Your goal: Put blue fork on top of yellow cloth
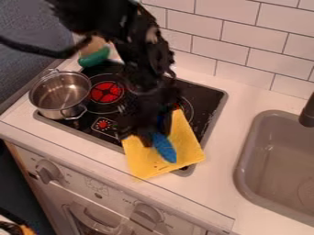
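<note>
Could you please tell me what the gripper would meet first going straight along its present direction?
Pointing down, the gripper would probably meet the yellow cloth first, though the blue fork is right by its tip and depth is unclear.

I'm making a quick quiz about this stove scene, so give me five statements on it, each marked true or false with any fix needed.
1. The yellow cloth lies partly on the stove and partly on the counter. True.
2. The pot stands in the sink. False: it stands on the left part of the stove.
3. The visible end of the blue fork is over the cloth. True.
4. The gripper is above the pot. False: it is at the cloth, by the fork.
5. The knobs are on the tiled wall. False: they are on the oven's front.
</note>
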You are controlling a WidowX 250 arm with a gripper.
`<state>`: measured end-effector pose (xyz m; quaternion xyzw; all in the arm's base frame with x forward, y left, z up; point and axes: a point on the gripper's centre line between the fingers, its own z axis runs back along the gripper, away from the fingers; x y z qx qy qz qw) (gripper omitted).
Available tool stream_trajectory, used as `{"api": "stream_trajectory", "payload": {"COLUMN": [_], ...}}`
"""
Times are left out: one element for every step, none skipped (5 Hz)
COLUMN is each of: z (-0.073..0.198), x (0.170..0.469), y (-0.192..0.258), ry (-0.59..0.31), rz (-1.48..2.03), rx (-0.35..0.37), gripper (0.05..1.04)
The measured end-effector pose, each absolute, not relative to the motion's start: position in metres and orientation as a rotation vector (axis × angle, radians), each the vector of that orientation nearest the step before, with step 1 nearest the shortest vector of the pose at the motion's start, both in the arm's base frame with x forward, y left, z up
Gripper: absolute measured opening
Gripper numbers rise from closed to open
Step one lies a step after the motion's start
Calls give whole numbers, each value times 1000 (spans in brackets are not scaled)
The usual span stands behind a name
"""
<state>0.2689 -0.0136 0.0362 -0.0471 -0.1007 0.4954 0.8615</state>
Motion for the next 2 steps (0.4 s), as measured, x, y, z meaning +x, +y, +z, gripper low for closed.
{"api": "stream_trajectory", "payload": {"z": [20, 19], "x": [269, 276], "y": [-17, -21], "ry": [-170, -166], "rz": [1046, 1029], "rx": [-96, -116], "gripper": [376, 465]}}
